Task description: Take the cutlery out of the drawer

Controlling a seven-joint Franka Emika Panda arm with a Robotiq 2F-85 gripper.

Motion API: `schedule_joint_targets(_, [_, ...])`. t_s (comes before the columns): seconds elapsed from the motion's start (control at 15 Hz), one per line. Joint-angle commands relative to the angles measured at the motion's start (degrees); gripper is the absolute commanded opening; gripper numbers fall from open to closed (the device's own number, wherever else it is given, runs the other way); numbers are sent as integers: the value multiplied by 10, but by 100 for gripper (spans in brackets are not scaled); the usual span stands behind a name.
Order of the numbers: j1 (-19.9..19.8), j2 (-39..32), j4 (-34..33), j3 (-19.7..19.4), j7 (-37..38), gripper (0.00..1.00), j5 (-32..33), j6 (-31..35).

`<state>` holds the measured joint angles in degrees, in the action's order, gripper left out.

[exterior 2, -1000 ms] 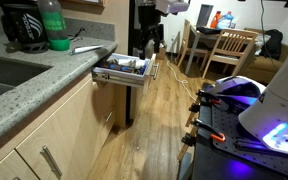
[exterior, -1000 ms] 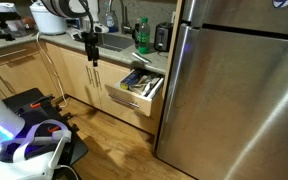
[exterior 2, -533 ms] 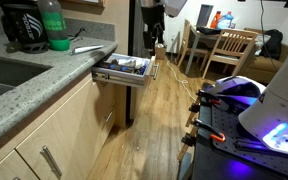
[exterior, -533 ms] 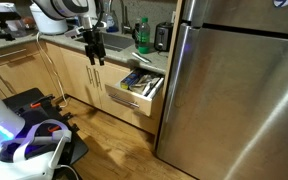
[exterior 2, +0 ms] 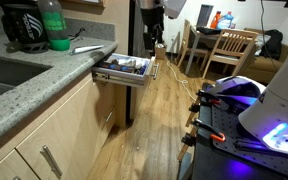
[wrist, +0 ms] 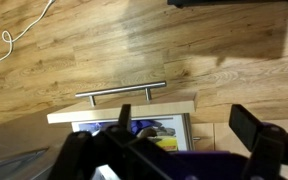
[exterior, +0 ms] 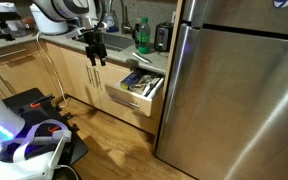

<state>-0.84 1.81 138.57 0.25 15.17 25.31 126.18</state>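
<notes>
Our gripper (exterior: 94,52) hangs with jaws spread higher than and off to one side of the open drawer (exterior: 132,99), where the cutlery (exterior: 139,80) lies jumbled; we judge it light, stiff and slippery, best pinched across one handle

drawer (exterior: 132,97): we see light wood, smooth and matt on its flat front.
drawer handle (wrist: 121,93): we read it as a brushed silver metal bar.
cutlery (exterior 2: 127,66): we make out dark and blue handles with silvery metal parts.
fridge (exterior: 234,80): brushed steel, softly reflective.
floor (wrist: 134,40): wood planks with a slight sheen.
countertop (exterior 2: 24,95): speckled grey stone, smooth.
bottle (exterior 2: 52,25): we take it for green plastic.
</notes>
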Motion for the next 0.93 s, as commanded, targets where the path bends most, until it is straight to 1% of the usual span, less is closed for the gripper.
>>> schedule_joint_targets(0.0, [-13, -46, -26, -15, -12, 100, 39, 44])
schedule_joint_targets(0.2, [-24, -85, -44, -38, -24, 100, 53, 90])
schedule_joint_targets(0.33, [-29, -116, -60, -56, -27, 100, 77, 110])
schedule_joint_targets(0.4, [-28, -131, -71, -69, -8, 100, 114, 106])
schedule_joint_targets(0.67, [-29, -164, -92, -105, -10, 100, 236, 130])
schedule_joint_targets(0.8, [-34, -170, -96, -114, -9, 100, 293, 166])
schedule_joint_targets(0.87, [-42, -168, -92, -114, -17, 100, 308, 201])
